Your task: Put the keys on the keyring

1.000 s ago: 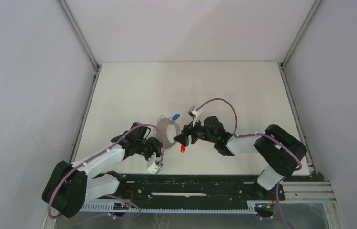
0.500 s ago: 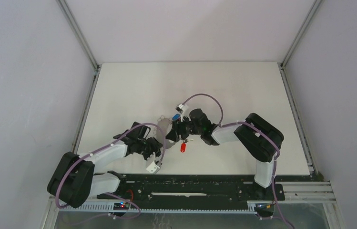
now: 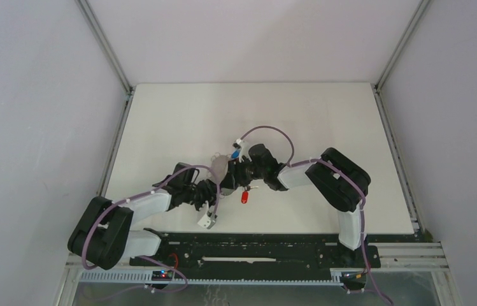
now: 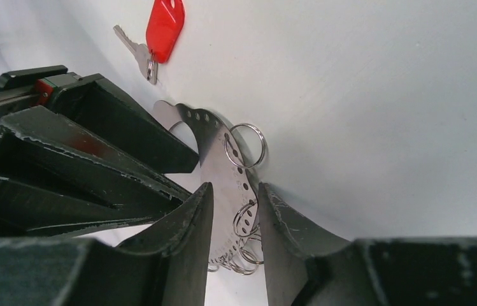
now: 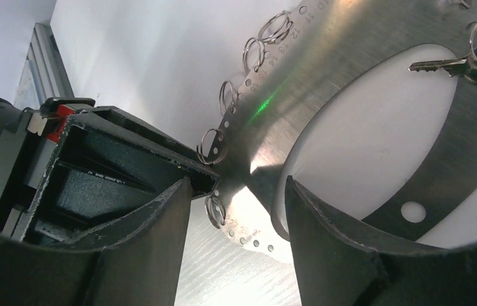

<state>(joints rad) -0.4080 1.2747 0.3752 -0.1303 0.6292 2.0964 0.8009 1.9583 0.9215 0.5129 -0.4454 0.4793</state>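
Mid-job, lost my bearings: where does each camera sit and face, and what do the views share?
Top external: high behind the arm bases, looking down and forward across the table; both arms whole, left gripper and right gripper meeting at the keyring.
Left wrist: on the left arm, looking along its own fingers, which straddle the keyring's band; red key beyond.
Right wrist: on the right arm, looking past its fingers at the keyring from the other side.
Shared: both wrist views show the keyring and the other arm's gripper.

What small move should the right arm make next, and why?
Probably close the right gripper on the keyring: its jaws stand open astride the band, not gripping. The red key lies loose on the table, so the ring needs a steady hold first.
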